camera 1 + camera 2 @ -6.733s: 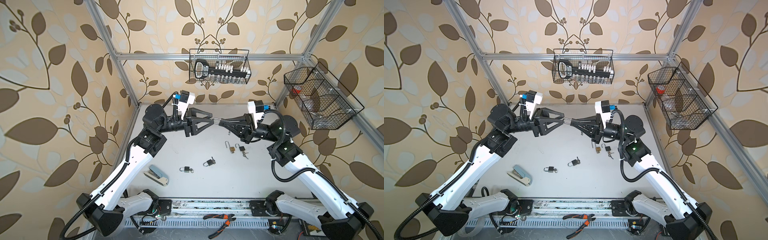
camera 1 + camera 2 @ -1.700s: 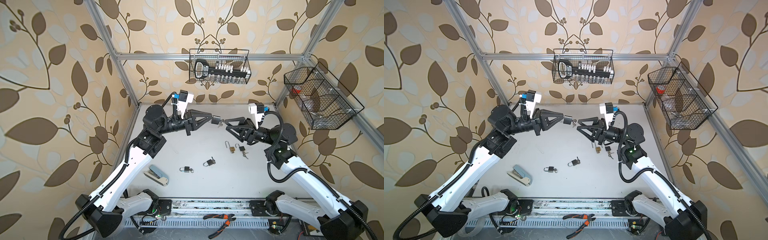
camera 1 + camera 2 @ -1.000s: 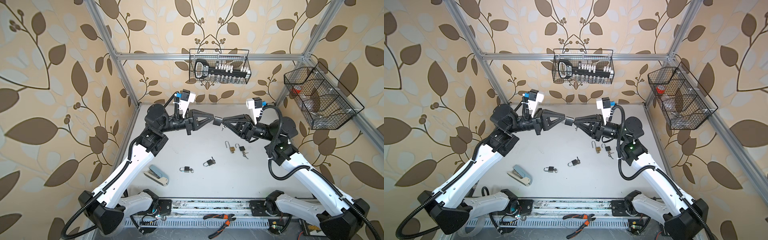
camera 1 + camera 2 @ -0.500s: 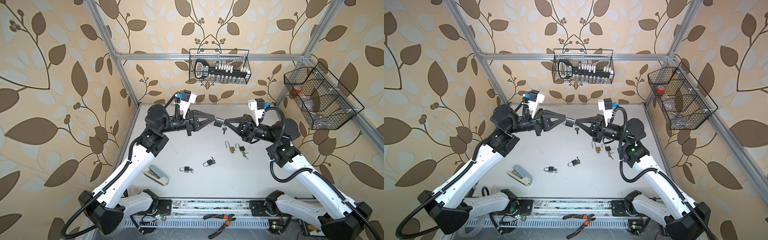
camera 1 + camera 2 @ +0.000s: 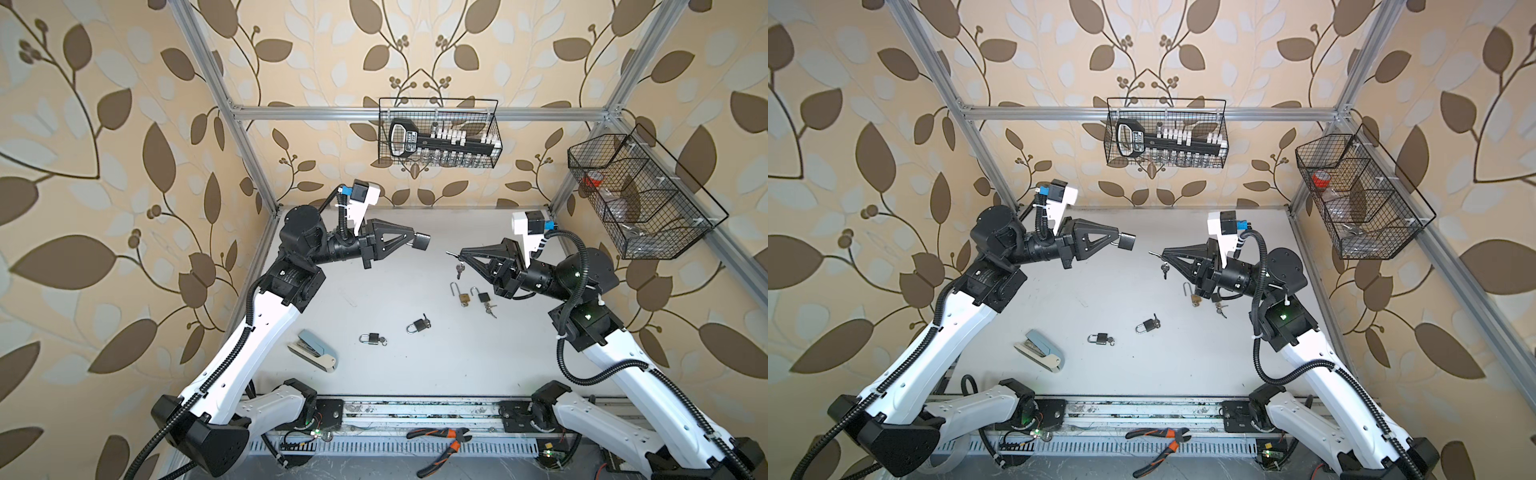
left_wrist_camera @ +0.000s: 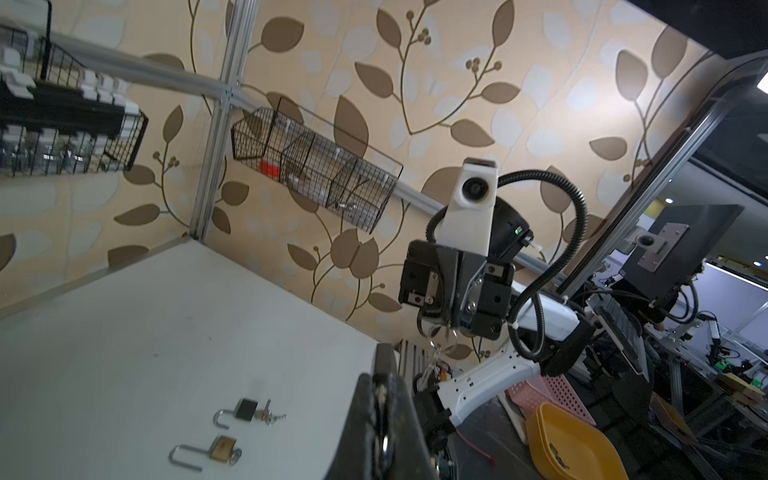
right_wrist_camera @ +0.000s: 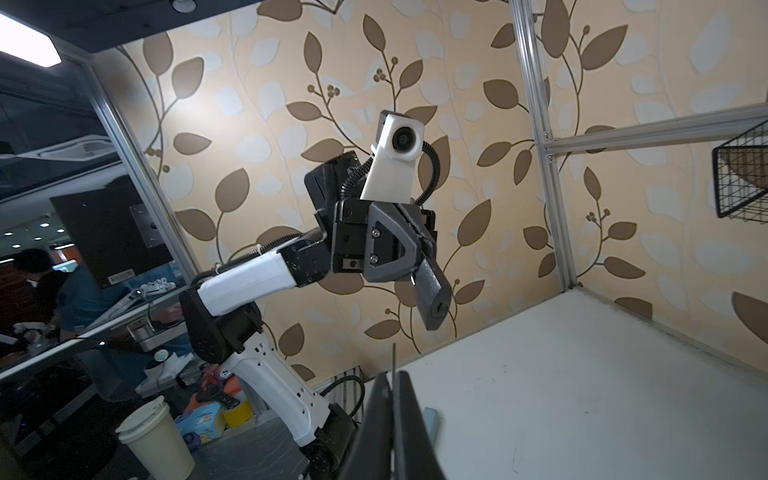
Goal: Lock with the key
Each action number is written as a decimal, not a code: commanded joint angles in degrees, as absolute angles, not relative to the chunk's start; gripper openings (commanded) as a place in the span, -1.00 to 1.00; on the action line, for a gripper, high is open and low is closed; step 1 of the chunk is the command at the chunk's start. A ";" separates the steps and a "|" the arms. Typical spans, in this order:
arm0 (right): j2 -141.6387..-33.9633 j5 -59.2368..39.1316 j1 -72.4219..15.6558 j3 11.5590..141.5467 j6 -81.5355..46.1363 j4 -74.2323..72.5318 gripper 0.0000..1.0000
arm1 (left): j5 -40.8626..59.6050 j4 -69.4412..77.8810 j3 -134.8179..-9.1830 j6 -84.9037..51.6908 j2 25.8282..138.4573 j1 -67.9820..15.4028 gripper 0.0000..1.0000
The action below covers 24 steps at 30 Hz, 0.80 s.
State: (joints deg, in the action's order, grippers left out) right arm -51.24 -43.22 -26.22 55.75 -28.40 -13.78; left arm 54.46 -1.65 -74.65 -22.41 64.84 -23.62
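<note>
Above the grey desk (image 5: 374, 291), in both top views, the left fingers (image 5: 408, 237) are closed tight on a dark padlock (image 5: 422, 241). They hold it by its shackle end, so the body juts out toward the middle of the cell. A clear gap separates it from the key (image 5: 452, 253), which is pinched by its head in the closed right fingers (image 5: 469, 252). A second key (image 5: 458, 271) dangles from the same ring. The key's blade runs along the line of the right fingers and points left at the padlock, its tip showing slightly lower in the view than the lock's body. In the right wrist view the keyhole (image 7: 438, 308) faces the blade, though the padlock hangs tilted. The right arm has just drawn the key out of the padlock, and the two arms are moving apart. Other padlocks (image 5: 417, 325) lie loose on the desk below.
</note>
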 commanded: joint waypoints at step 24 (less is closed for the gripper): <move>-51.20 -32.00 -25.99 46.40 -11.92 2.64 -1.00 | 19.87 -49.37 -82.23 16.35 93.51 -23.64 -1.00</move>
